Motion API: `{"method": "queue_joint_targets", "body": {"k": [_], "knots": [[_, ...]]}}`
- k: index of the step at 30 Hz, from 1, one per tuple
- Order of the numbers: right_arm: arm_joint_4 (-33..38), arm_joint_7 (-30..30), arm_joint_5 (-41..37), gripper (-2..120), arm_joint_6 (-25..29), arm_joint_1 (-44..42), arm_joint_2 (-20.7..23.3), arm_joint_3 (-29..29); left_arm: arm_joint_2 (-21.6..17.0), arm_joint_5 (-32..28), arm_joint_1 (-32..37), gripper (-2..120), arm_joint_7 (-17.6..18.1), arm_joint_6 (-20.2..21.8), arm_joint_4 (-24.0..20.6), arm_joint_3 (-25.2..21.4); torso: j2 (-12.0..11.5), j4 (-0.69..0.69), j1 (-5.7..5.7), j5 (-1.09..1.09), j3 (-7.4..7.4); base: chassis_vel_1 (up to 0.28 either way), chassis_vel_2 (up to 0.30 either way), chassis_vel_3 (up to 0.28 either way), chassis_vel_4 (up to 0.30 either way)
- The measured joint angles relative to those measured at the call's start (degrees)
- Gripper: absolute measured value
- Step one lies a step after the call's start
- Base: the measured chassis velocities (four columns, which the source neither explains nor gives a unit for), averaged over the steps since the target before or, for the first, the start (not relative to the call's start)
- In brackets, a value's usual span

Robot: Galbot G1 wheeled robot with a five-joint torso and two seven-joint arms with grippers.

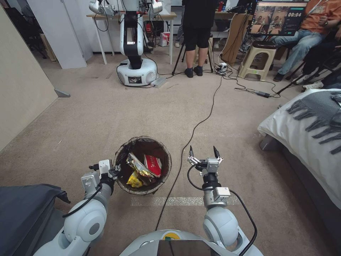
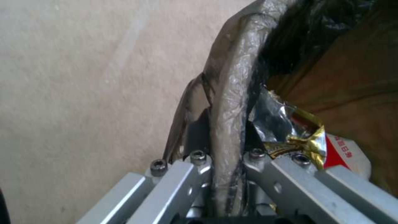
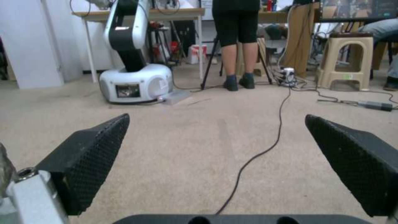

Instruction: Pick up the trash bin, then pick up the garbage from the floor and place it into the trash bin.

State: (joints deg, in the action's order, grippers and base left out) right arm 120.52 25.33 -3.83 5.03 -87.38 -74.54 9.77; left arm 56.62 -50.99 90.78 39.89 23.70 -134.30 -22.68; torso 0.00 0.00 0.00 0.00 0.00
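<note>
Left tool (image 1: 115, 173) clamps round trash bin's (image 1: 122, 153) crinkled plastic-lined rim.

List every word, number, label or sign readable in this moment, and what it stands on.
"00:04": on the monitor at the back of the room, by the head view.
White characters on the red packet inside the trash bin: too small to read; blurred in the left wrist view.
Small green sticker on the beige stool: too small to read.
Nothing else legible.
</note>
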Motion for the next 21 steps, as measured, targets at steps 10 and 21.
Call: {"method": "queue_joint_targets", "body": {"k": [10,21], "knots": [[0.0,0.0,0.3,100,0.2,-0.2,-0.1,-0.2,-1.5,-7.3,-1.8,0,1.8,2.8,1.4,0.0,0.0,0.00,0.00,0.00,0.00,0.000,0.000,0.000,0.000],[-0.3,0.1,0.6,100,0.4,-0.1,-0.5,-0.8,-2.1,-14.0,-5.8,0,2.7,4.5,7.0,1.4,0.0,0.00,0.00,-0.01,0.00,0.000,0.000,0.000,0.000]]}}
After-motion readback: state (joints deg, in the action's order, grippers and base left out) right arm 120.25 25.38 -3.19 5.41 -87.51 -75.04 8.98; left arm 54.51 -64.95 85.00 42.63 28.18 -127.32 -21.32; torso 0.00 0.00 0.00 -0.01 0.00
